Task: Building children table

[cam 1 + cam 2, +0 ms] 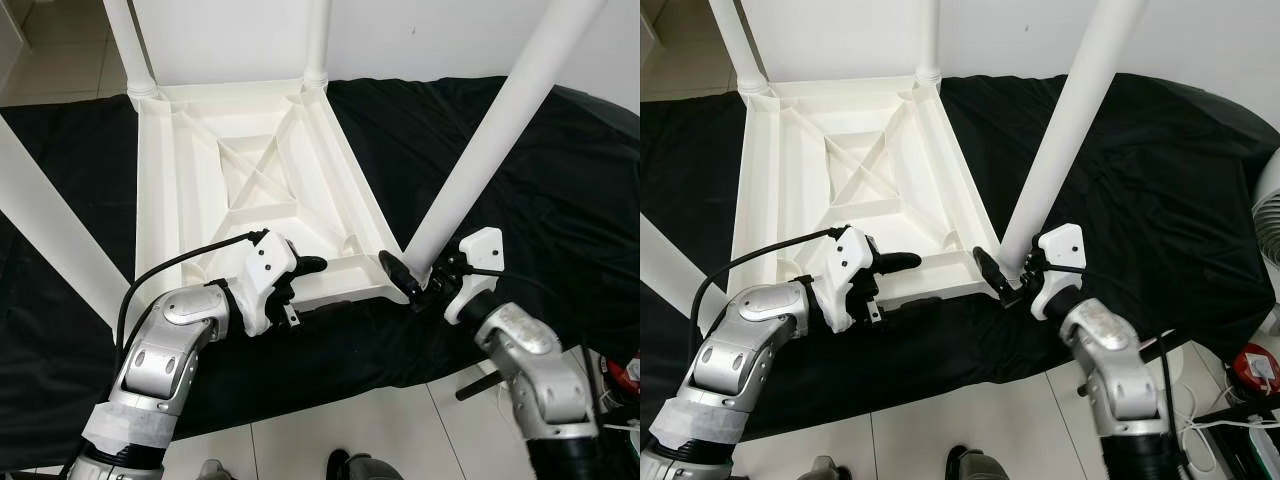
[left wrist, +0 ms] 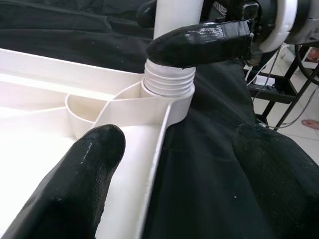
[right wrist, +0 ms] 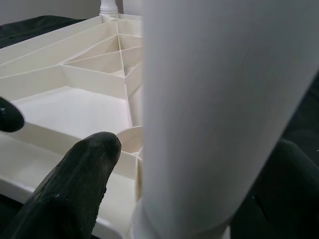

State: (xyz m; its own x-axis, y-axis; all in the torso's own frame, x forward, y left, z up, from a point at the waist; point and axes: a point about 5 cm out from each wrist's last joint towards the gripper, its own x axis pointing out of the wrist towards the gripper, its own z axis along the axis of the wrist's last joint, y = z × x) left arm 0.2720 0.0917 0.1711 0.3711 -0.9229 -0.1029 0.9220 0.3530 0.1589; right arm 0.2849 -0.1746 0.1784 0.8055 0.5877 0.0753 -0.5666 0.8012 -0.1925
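White plastic children's tabletop (image 1: 250,190) lies upside down on a black cloth (image 1: 520,190), ribbed underside up. Two legs stand in the far corners at about 11 (image 1: 128,50) and 12 o'clock (image 1: 317,40). A third white tube (image 1: 50,235) crosses the frame at 9 o'clock; we can't see where it seats.

The fourth leg (image 1: 500,130) sits tilted in the near-right corner socket (image 2: 167,97) at about 4 o'clock from the tabletop centre. In the left wrist view its thread is still exposed above the socket, so we judge it only partly screwed in.

Right tool (image 1: 420,275) straddles the base of that leg, one finger (image 3: 79,174) on each side. The right wrist view shows it's open around the tube, with a clear gap between one finger and the tube.

Left tool (image 1: 300,275) is spread over the near rim (image 1: 340,280) of the tabletop. One finger (image 2: 79,169) is inside the tray, the other (image 2: 274,164) outside on the cloth. We judge it's bracing, not pinching.

Handling, our read:
- Light, stiff, hollow moulded plastic. The tabletop will likely skate on the cloth under torque, so it needs holding down.
- The leg is smooth and round, so slippery for two fingers.
- Grip low, just above the thread, and keep the leg square to the socket, or the thread cross-starts.
- On the tabletop, hold the rim or a rib near that corner.
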